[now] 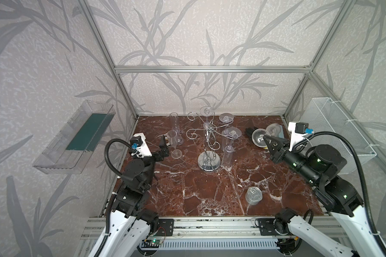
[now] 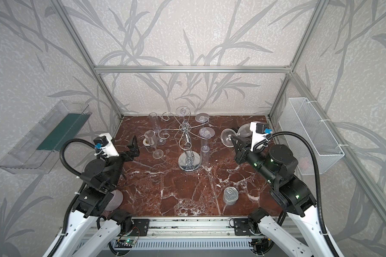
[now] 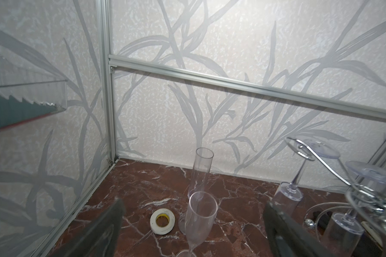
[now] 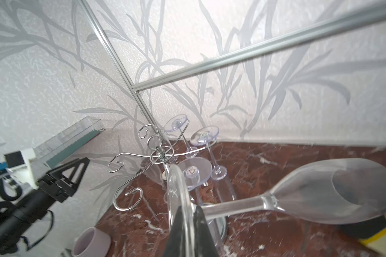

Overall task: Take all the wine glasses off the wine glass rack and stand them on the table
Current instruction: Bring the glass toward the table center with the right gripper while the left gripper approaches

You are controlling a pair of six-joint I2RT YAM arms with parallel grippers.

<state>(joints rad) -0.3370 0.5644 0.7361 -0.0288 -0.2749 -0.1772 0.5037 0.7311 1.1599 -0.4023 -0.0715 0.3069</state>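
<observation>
The wine glass rack (image 1: 208, 161) (image 2: 189, 162) (image 4: 158, 153) is a chrome wire stand on a round mirrored base at mid-table. Three clear flutes (image 1: 233, 132) hang upside down on its right and back arms. My right gripper (image 1: 265, 139) (image 2: 233, 139) (image 4: 188, 208) is shut on the round foot of a wine glass (image 1: 274, 130) (image 2: 243, 131) (image 4: 343, 191). That glass lies sideways in the air, right of the rack and apart from it. My left gripper (image 1: 165, 148) (image 2: 135, 148) (image 3: 194, 202) is open, just left of a standing flute (image 3: 198, 222).
A second flute (image 1: 173, 120) stands behind the near one, with a tape roll (image 3: 162, 221) beside them. A tin can (image 1: 253, 195) sits front right. A lilac cup (image 4: 91, 243) is front left. A wire basket (image 1: 339, 131) and a clear bin (image 1: 76, 135) hang on the side walls.
</observation>
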